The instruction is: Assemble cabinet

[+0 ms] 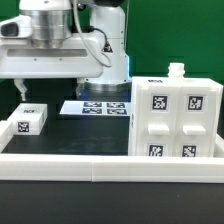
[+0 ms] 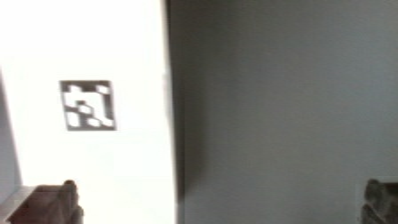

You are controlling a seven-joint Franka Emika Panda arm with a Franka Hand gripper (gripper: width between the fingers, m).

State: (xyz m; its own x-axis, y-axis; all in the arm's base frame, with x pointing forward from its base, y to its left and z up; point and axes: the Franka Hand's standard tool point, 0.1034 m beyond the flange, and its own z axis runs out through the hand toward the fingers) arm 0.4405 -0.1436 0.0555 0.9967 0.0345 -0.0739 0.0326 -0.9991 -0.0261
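White rail (image 1: 70, 167), tagged cabinet (image 1: 178, 118), fingers (image 2: 50, 205) apart

Of my pincer (image 2: 215, 204) the wrist view gives only the dark tips of two fingers (image 2: 50, 205), wide apart and cut by the picture's edge. The white surface (image 2: 80, 50) beside them runs out of the picture, so I cannot tell which part it is, and its tag (image 2: 89, 105) is smeared. In the exterior view my arm (image 1: 60, 40) is blurred and cut off above; my fingers I can only just make out there. The long rail (image 1: 100, 165) hides the foot of the cabinet (image 1: 175, 115) and runs past both side edges
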